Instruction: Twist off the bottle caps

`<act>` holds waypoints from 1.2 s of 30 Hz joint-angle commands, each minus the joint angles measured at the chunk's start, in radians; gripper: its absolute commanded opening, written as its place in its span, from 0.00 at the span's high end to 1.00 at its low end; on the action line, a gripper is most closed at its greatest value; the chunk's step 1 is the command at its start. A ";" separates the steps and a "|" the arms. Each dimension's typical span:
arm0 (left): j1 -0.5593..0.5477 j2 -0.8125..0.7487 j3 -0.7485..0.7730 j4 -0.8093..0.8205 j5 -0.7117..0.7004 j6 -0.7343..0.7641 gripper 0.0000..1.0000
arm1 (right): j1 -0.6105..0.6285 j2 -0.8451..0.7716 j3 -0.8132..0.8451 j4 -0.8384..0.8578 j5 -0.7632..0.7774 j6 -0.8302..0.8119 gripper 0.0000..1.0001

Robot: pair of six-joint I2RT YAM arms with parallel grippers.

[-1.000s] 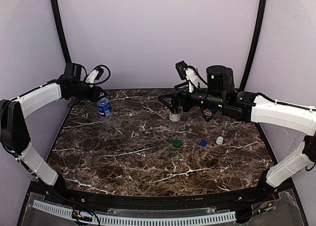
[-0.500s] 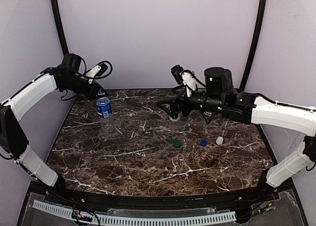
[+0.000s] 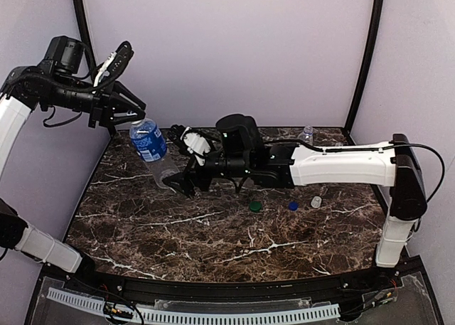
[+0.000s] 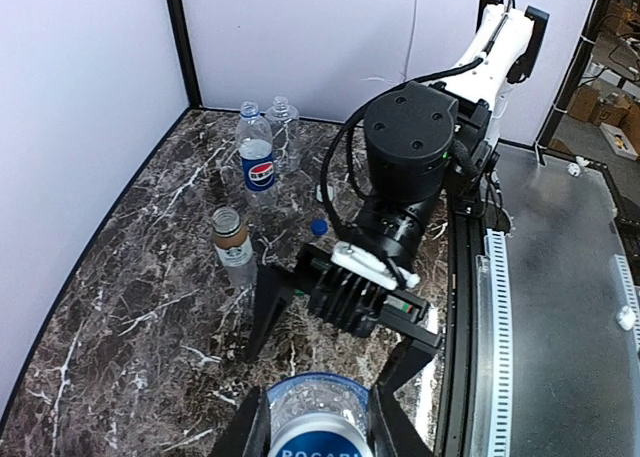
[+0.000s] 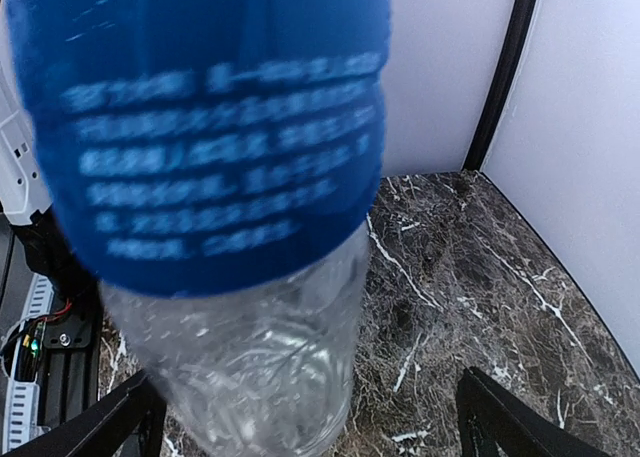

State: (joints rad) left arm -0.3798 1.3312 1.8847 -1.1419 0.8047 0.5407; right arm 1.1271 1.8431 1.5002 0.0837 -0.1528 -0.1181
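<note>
My left gripper (image 3: 136,117) is shut on the top of the blue-labelled bottle (image 3: 149,144) and holds it tilted above the table; its cap is hidden. In the left wrist view the bottle (image 4: 318,422) sits between my fingers (image 4: 250,429). My right gripper (image 3: 179,183) is open with its jaws spread around the bottle's clear lower end (image 5: 260,377), apart from it. The short brown bottle (image 4: 232,239), Pepsi bottle (image 4: 258,162) and unlabelled bottle (image 4: 283,127) stand uncapped. Green (image 3: 254,206), blue (image 3: 293,205) and white (image 3: 316,201) caps lie loose.
The right arm (image 3: 334,165) stretches across the back of the marble table (image 3: 213,232). The unlabelled bottle also shows near the back wall (image 3: 306,134). Purple walls close in the left, back and right sides. A perforated rail (image 4: 498,307) runs along the near edge.
My left arm has lifted the blue-labelled bottle off the table and tilted it. My right gripper has left the short brown bottle and swung left to the lifted bottle's base.
</note>
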 commanded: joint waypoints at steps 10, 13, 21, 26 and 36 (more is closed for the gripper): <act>-0.003 0.045 0.067 -0.019 0.131 -0.087 0.99 | 0.010 0.079 0.023 0.227 -0.131 0.061 0.21; -0.002 0.048 0.068 -0.003 0.137 -0.107 0.99 | 0.010 0.074 0.019 0.233 -0.166 0.057 0.34; -0.003 0.037 0.060 0.044 0.058 -0.137 0.20 | 0.008 0.028 -0.034 0.322 -0.169 0.092 0.52; -0.001 0.012 0.034 0.118 -0.164 -0.160 0.01 | 0.008 -0.033 -0.106 0.453 -0.016 0.193 0.57; -0.008 -0.295 -0.654 1.020 0.018 -0.702 0.01 | 0.028 -0.004 -0.144 0.698 0.085 0.375 0.67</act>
State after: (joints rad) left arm -0.3790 1.1549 1.4647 -0.5865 0.7570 0.1341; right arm 1.1332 1.8381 1.3663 0.6498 -0.1020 0.1810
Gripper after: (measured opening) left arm 0.987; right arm 0.502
